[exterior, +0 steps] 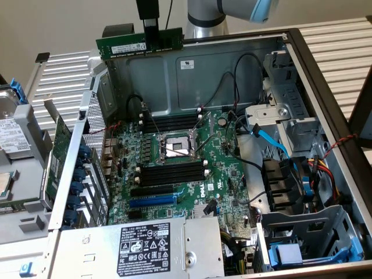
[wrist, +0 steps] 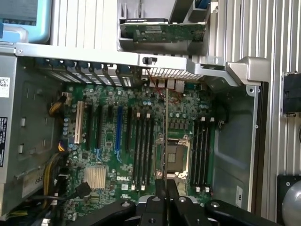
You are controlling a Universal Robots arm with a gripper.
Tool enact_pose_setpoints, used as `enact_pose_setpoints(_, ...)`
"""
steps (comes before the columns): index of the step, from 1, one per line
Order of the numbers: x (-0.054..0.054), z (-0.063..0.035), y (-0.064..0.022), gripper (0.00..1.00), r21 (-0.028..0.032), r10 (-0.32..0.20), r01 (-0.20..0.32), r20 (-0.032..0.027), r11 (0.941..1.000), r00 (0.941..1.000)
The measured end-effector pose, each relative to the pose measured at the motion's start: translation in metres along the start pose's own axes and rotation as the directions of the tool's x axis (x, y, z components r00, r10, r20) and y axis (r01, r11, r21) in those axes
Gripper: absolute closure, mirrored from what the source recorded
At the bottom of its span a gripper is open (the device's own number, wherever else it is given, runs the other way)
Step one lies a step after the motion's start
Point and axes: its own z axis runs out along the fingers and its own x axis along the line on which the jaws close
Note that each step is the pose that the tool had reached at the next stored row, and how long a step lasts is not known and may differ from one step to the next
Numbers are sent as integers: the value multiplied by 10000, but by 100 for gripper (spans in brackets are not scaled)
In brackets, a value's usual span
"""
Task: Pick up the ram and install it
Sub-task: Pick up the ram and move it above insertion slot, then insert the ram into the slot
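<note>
Because the claw [exterior: 151, 37] is clenched on the ram [exterior: 122, 46] at its top edge, it hangs level, high over the open PC case [exterior: 174, 75], parallel w/ the black slots [exterior: 171, 172], prob. so its lower edge suits them.

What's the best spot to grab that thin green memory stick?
Probably by its flat faces, near mid-length at the upper long edge, coming from above, as the gripper holds the ram now: it hangs roughly level, with the lower long edge free.
</note>
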Motion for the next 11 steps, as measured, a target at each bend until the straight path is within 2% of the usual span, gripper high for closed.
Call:
enact_pose_setpoints(5,10,89,-99,87,1,4,-4,1,10000,10000)
enact_pose_setpoints(11,21,197,-126,87,12,176,-176,5,9998,9998)
